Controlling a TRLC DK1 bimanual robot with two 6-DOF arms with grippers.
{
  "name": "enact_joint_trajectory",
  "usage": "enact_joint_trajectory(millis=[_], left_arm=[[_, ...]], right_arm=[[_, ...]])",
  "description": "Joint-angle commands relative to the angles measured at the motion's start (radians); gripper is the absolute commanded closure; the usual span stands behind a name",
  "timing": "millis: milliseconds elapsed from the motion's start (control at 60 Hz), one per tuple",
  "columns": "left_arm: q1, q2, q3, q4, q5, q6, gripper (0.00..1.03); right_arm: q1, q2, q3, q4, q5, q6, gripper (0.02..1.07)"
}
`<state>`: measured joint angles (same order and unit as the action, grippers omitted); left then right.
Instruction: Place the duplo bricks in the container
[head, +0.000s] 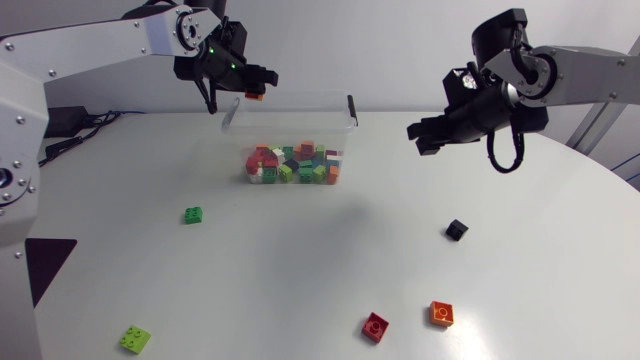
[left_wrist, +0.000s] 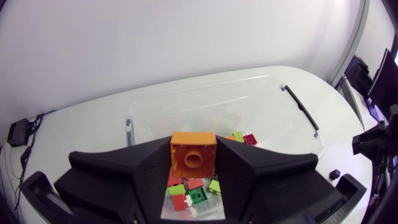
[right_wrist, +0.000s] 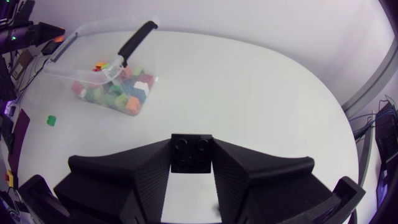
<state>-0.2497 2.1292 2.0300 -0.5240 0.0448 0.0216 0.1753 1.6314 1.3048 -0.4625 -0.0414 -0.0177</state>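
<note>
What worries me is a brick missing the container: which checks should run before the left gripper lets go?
1. Grip of the left gripper on the orange brick: ok, shut on it.
2. That brick over the opening of the container: ok by the left wrist view, though near a corner.
3. Opening uncovered, no lid: ok.
4. Grip of the right gripper on the black brick: ok.
5. Other arm clear of the drop: ok, off to the side.

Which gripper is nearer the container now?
Left. The left gripper, shut on an orange duplo brick, hangs over the container; the right gripper, shut on a black duplo brick, is apart, off its opposite end.
</note>
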Motion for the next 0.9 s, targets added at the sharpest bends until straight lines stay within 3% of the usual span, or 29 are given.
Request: enact_joint_trajectory(millis=[0,50,133,367,567,883], left_arm=[[0.009,0.034,0.050,-0.018,0.000,-0.025,0.37],[0.010,0.031,0.052,-0.033,0.000,-0.018,0.18],[0.017,0.017,0.052,-0.065,0.000,-0.009,0.05],[0.090,-0.146,-0.048,-0.122,0.007,0.012,0.05],[0.165,-0.354,-0.323,-0.114,0.023,0.127,0.05],[0.352,-0.474,-0.583,-0.090,0.147,0.336,0.06]], right_arm=[[0.032,-0.005,0.054,0.012,-0.008,0.028,0.77],[0.046,-0.004,0.074,0.019,-0.008,0.028,0.77],[0.073,0.004,0.119,0.022,-0.008,0.025,0.77],[0.147,0.042,0.225,0.062,-0.008,0.033,0.77],[0.194,0.096,0.307,0.094,-0.008,0.035,0.77],[0.236,0.248,0.481,0.142,-0.005,0.039,0.77]])
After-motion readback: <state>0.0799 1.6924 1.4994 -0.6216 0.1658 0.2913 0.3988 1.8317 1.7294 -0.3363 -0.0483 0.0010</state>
